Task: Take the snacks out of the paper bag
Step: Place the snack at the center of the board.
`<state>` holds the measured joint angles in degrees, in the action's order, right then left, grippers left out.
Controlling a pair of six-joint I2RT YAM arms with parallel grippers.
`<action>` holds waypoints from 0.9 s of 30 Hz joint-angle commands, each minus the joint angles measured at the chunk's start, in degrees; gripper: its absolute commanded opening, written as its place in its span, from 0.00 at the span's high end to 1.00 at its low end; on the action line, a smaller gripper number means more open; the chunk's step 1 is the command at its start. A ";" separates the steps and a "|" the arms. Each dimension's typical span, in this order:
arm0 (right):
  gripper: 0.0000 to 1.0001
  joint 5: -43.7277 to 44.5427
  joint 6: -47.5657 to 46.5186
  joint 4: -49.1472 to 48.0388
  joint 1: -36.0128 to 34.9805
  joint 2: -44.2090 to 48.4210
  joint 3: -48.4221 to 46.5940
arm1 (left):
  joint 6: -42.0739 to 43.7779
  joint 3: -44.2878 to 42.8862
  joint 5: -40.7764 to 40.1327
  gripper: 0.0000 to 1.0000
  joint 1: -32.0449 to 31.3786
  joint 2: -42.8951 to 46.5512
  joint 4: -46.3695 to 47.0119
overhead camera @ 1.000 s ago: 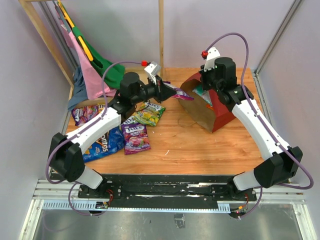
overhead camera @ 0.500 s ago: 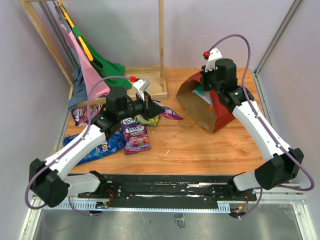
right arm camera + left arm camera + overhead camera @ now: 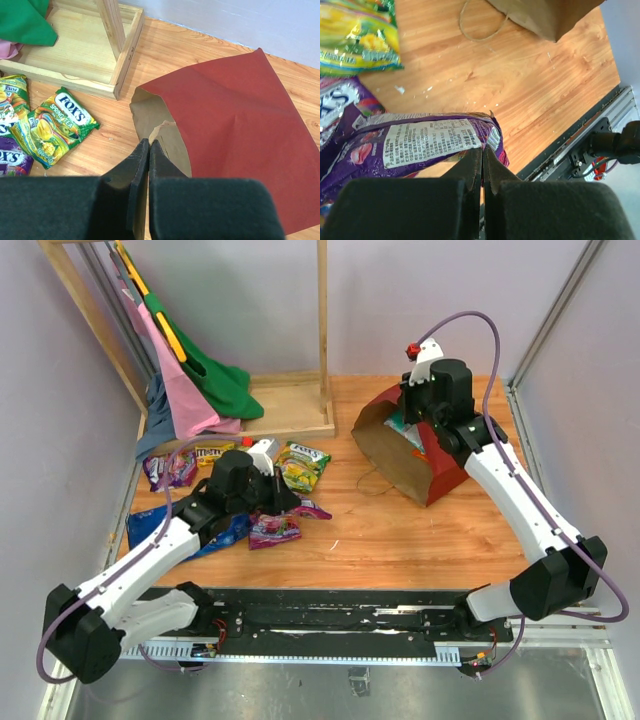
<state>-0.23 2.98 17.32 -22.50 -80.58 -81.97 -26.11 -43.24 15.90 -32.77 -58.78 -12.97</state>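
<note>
Moved since a second ago: your left arm, from the mouth of the bag (image 3: 400, 465) back to the packet pile at the left of the table (image 3: 430, 530); the purple packet (image 3: 420, 145) has travelled with it. Left claw (image 3: 481, 152): pressed together on an edge of that packet, which hangs low over the pile; whether it touches the pile you cannot tell. Right claw (image 3: 149, 146): pinching the brown inner rim of the bag, mouth held open toward the left; unchanged in place. Bag: tilted on its side at the far right, well apart from the pile. Already out: Doritos bag (image 3: 160, 528), yellow-green packet (image 3: 52, 125), second purple pack (image 3: 170, 468) and orange-brown pack (image 3: 210, 452), all near one another on the left. Left inside, as far as shows: something teal (image 3: 404, 427) just within the mouth. Judged status: most of the job is done; you have this packet to set down and at least one more to fetch.
</note>
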 commanded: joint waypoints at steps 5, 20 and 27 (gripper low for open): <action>0.99 -2.69 2.12 -3.10 0.53 1.18 0.83 | -11.01 -2.68 -3.13 0.99 -1.82 9.17 -7.37; 0.99 -3.81 3.08 -3.54 0.53 1.83 2.17 | -36.41 -1.73 -0.62 0.99 -10.12 -2.82 -2.58; 0.99 -3.22 2.09 -3.39 0.52 1.86 2.98 | -42.72 -3.56 -2.01 0.99 -9.91 -9.27 1.45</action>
<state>-3.40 5.21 15.92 -22.50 -80.36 -79.85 -63.29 -44.42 14.11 -42.57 -66.00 -16.27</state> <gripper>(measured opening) 0.012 0.012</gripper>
